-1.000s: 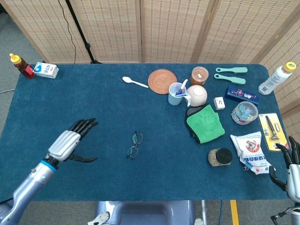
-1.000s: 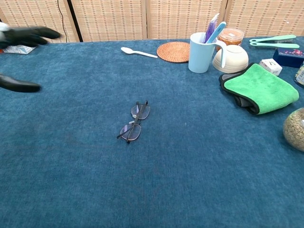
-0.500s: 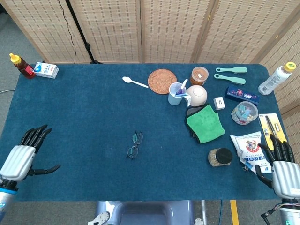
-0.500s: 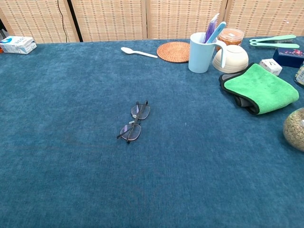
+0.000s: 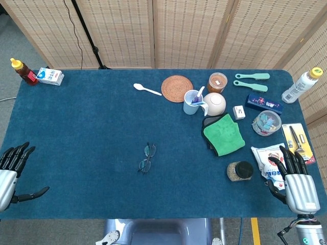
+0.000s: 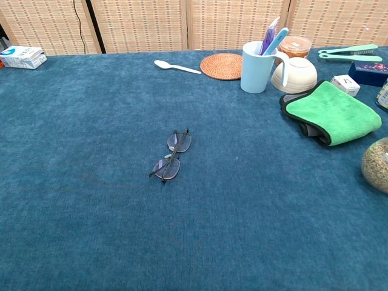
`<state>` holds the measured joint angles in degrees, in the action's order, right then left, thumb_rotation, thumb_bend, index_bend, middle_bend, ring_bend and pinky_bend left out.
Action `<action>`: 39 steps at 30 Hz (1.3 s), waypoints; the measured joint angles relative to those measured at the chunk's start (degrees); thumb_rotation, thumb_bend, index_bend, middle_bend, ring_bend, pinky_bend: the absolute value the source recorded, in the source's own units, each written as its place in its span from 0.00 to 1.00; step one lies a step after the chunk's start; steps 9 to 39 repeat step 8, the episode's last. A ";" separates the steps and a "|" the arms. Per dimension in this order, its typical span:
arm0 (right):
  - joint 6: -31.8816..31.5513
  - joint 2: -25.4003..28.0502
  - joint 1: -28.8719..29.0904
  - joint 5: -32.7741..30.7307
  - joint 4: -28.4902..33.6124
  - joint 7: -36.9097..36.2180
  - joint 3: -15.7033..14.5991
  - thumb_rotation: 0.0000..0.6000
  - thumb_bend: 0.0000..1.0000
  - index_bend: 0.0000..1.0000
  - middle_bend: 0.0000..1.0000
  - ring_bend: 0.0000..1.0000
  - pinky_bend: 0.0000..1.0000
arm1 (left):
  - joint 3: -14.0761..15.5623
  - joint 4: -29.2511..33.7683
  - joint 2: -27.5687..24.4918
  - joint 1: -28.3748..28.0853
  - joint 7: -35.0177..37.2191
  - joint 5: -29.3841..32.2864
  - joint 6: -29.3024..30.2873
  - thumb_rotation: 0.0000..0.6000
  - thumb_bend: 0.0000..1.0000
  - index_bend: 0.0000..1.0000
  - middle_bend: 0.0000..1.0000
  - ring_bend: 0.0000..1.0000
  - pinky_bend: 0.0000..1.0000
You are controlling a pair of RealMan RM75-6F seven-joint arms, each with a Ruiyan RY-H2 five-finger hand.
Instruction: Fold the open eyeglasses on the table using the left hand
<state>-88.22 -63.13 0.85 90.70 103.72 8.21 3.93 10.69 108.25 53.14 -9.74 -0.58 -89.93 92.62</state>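
Eyeglasses (image 5: pixel 146 157): lie flat on the blue table (image 5: pixel 102 117), near the middle, a little toward the near edge; arms folded in against the frame; the two lenses sit one beyond the other, so the long axis runs from near-left to far-right, slightly tilted off the near-far line; nothing touches them
Eyeglasses, chest view (image 6: pixel 171 155): the same lie; far lens toward the spoon, near lens toward the near edge
Left hand (image 5: pixel 9 172): at the near-left corner, partly cut by the picture's edge; fingers spread apart and pointing far, thumb out to the right; holds nothing; well apart from the eyeglasses
Right hand (image 5: pixel 295 181): at the near-right edge, back of the hand up; fingers apart, holding nothing; fingertips over or just beside a white bag (image 5: pixel 272 162)
Right of the eyeglasses: a green cloth (image 5: pixel 223 133); beyond it a light blue cup (image 5: pixel 192 102) and a white bowl (image 5: pixel 215 103)
Far side: a white spoon (image 5: pixel 146 89) and a round woven mat (image 5: pixel 177 88)
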 measured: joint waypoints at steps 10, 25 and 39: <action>0.38 0.02 0.26 -0.28 -0.15 -0.15 -0.21 1.00 0.43 0.23 0.03 0.01 0.00 | -1.07 0.14 -0.12 0.78 0.00 -0.36 -1.55 0.59 0.10 0.04 0.00 0.00 0.00; 0.38 0.02 0.26 -0.28 -0.15 -0.15 -0.21 1.00 0.43 0.23 0.03 0.01 0.00 | -1.07 0.14 -0.12 0.78 0.00 -0.36 -1.55 0.59 0.10 0.04 0.00 0.00 0.00; 0.38 0.02 0.26 -0.28 -0.15 -0.15 -0.21 1.00 0.43 0.23 0.03 0.01 0.00 | -1.07 0.14 -0.12 0.78 0.00 -0.36 -1.55 0.59 0.10 0.04 0.00 0.00 0.00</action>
